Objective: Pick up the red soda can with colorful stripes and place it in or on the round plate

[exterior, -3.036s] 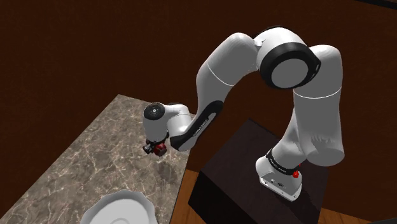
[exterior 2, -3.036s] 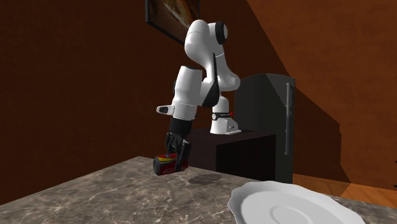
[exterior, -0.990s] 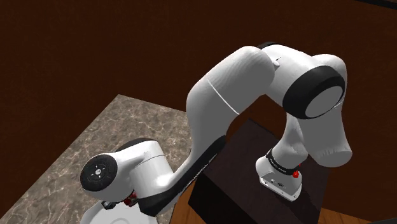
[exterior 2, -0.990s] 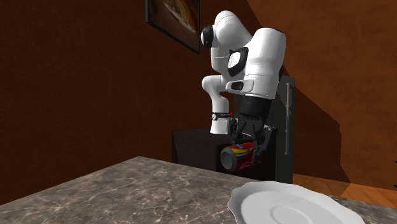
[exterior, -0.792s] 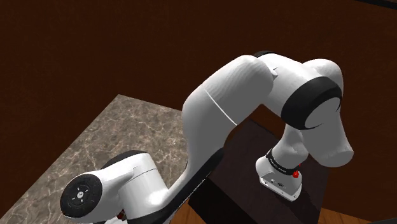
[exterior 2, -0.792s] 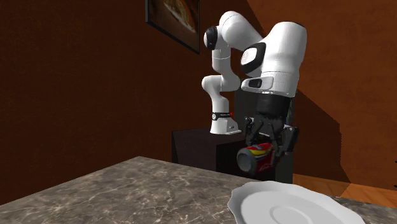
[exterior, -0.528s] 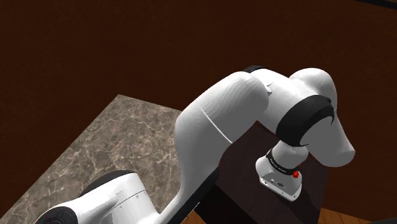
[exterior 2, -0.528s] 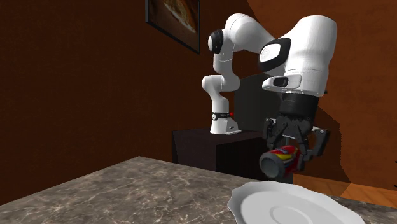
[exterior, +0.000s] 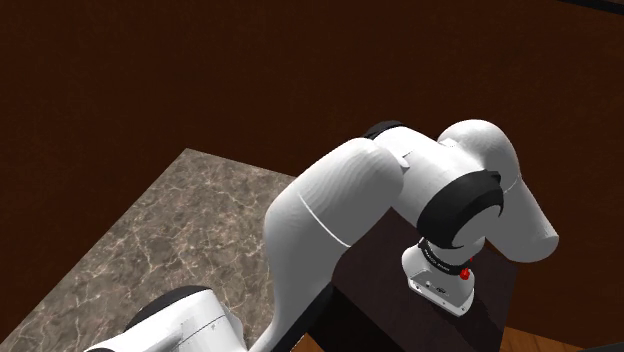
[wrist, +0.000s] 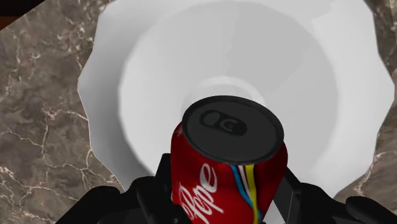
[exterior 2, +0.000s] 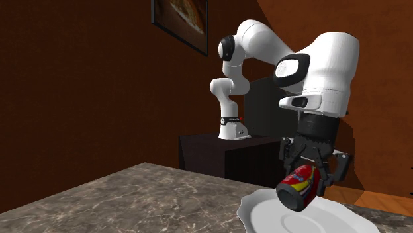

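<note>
nearly there: can over plate

my gripper (exterior 2: 310, 177) is clamped on the soda can (exterior 2: 301, 187), held tilted just above the white round plate (exterior 2: 344, 222). if i release at this slant, it could tip and roll off the rim onto the marbled counter (exterior 2: 132, 198). the can is red, with white lettering, yellow-blue stripes and a dark top.

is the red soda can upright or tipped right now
Tipped: the red striped soda can hangs slanted in the black gripper, its bottom angled down toward the white scalloped plate.
</note>
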